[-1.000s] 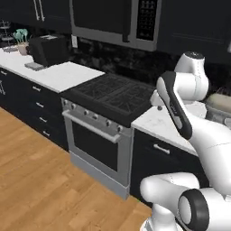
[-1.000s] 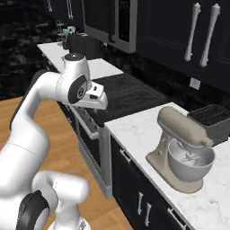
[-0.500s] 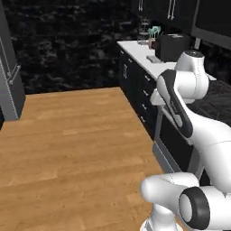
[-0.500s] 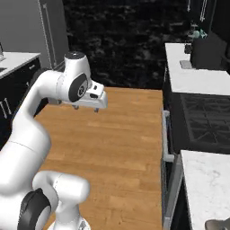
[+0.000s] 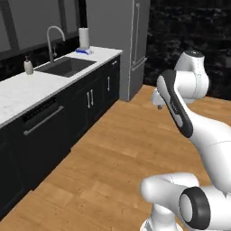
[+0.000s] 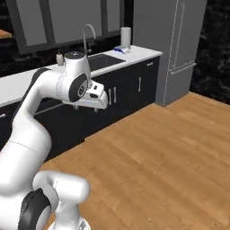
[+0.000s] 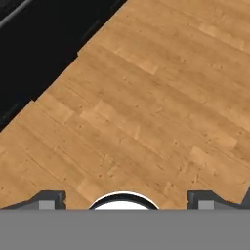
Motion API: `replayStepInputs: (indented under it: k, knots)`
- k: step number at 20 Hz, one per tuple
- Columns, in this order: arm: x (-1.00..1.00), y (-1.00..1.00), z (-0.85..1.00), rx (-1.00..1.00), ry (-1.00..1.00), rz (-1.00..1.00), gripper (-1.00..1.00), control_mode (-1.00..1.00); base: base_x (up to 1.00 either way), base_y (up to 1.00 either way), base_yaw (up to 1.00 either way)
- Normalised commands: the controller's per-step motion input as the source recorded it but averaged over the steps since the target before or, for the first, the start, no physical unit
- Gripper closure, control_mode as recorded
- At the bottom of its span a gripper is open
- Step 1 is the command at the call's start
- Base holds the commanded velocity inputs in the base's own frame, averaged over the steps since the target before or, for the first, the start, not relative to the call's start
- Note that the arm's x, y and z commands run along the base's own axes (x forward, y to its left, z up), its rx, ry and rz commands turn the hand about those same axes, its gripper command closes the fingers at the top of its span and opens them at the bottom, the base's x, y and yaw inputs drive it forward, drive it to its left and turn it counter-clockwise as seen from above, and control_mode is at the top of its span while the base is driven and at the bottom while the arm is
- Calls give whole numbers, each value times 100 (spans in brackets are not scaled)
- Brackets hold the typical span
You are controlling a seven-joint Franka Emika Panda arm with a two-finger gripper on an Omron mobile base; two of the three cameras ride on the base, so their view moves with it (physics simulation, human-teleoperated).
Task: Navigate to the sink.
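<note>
The sink (image 5: 66, 66) sits recessed in the white countertop (image 5: 27, 90) at the far left of the left base view, its dark basin only partly visible because the near rim hides the bottom. A tall arched faucet (image 5: 52, 39) rises behind it, a small soap bottle (image 5: 28, 66) stands to its left, and a paper towel roll (image 5: 83, 38) stands further along the counter toward the grey refrigerator (image 5: 119, 45). In the right base view the arm's upper joint covers part of the sink (image 6: 104, 60), and the soap bottle there is barely clear of the arm. The black cabinets (image 5: 85, 103) below the counter are cut off at the left edge.

The gripper (image 7: 126, 197) hangs over the wooden floor (image 7: 146, 107), well apart from the counter. Its two fingertips (image 7: 48, 199) show only as small dark stubs set wide apart at the bottom of the hand view, with nothing between them. In the base views the fingers are too small and shaded to make out.
</note>
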Motion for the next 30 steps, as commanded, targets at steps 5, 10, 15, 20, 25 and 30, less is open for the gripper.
replayStepInputs:
  k: [5, 10, 15, 20, 25, 30]
  knots:
    - [0, 0, 0, 0, 0, 0, -100, 100, 87, -48, 63]
    - [0, 0, 0, 0, 0, 0, -100, 100, 100, -53, 44]
    - [0, 0, 0, 0, 0, 0, -100, 100, 100, -64, 27]
    - [0, 0, 0, 0, 0, 0, -100, 100, 100, -56, 19]
    - [0, 0, 0, 0, 0, 0, -100, 100, 100, -60, 16]
    - [0, 0, 0, 0, 0, 0, -100, 100, 100, -60, 18]
